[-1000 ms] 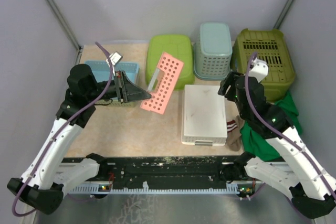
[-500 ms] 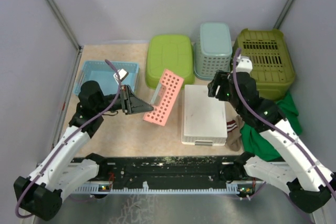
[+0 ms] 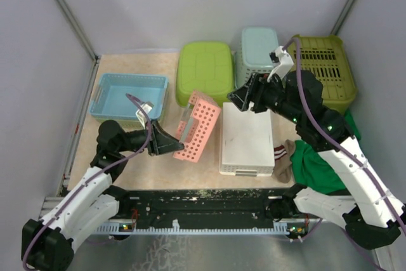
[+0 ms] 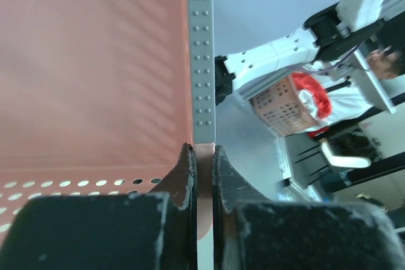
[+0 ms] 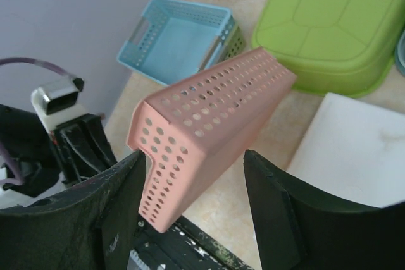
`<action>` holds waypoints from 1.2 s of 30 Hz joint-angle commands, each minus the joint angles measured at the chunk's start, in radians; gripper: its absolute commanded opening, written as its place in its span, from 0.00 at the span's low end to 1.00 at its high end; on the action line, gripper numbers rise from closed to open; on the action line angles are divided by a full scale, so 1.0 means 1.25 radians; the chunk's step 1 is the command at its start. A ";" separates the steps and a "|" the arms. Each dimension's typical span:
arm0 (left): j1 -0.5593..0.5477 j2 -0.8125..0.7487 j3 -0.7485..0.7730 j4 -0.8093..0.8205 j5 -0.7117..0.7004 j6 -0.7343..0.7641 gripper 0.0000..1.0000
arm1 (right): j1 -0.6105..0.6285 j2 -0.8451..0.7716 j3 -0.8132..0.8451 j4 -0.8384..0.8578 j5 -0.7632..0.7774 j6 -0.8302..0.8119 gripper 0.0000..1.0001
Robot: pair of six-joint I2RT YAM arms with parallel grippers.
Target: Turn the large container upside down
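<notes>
Where the left arm (image 3: 95,176) reaches low across the counter (image 3: 152,164), its jaws are pressed together on one wall of the pink perforated container (image 3: 198,125), pinching the thin rim edge-on, as the left wrist view shows with the pink wall (image 4: 95,61) filling the frame beside a grey dotted strip (image 4: 201,55). The container is held tilted in the air above the middle of the counter, between the blue basket (image 3: 127,93) and the white bin (image 3: 246,138), with a perforated face turned up and toward the right. The right arm (image 3: 330,138) extends over the white bin with its jaws spread wide and aimed at the container; the right wrist view frames the pink container (image 5: 209,124) between the two dark fingers (image 5: 111,219), though whether the tips touch it cannot be settled from these angles. Behind lie an inverted green tub (image 3: 204,68), a pale teal basket (image 3: 259,52) and an olive crate (image 3: 327,68); a green cloth (image 3: 317,166) lies just beside the white bin.
</notes>
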 commanded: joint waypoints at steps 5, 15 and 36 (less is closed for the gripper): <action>-0.003 -0.096 -0.127 0.173 -0.015 0.168 0.00 | -0.005 0.124 0.114 -0.053 -0.046 0.019 0.63; -0.005 -0.094 -0.071 -0.124 -0.046 0.349 0.00 | 0.122 0.493 0.573 -0.411 0.273 -0.038 0.60; -0.015 -0.055 -0.042 -0.226 -0.072 0.397 0.00 | 0.215 0.768 0.832 -0.537 0.405 -0.116 0.63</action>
